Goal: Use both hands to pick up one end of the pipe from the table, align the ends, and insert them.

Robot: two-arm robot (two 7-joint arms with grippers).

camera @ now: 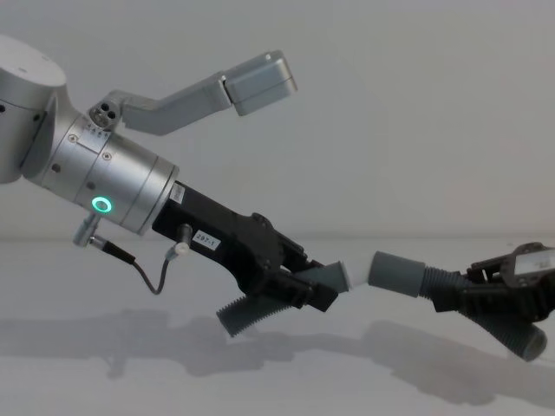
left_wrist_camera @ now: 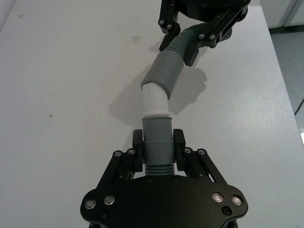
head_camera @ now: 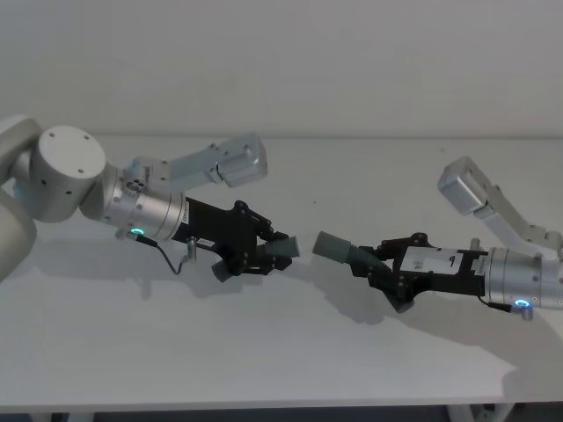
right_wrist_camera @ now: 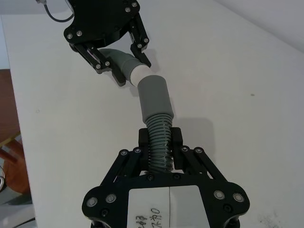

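Observation:
Both pipe pieces are held above the white table (head_camera: 264, 369). My left gripper (head_camera: 264, 252) is shut on one dark grey piece (left_wrist_camera: 157, 147), whose narrow cuff with a whitish tip (camera: 345, 276) points right. From the right, my right gripper (head_camera: 387, 265) is shut on the ribbed part of the other piece (right_wrist_camera: 159, 142), and its wider socket cuff (head_camera: 332, 246) faces left. The two ends are nearly in line, and a small gap shows between them in the head and chest views. In the left wrist view the whitish tip (left_wrist_camera: 156, 99) sits right at the socket's mouth (left_wrist_camera: 164, 76).
A pale grey wall (head_camera: 352, 61) stands behind the table. The arms' grey elbow links rise at the back left (head_camera: 233, 161) and back right (head_camera: 471, 189). Bare table surface lies in front of and between the grippers.

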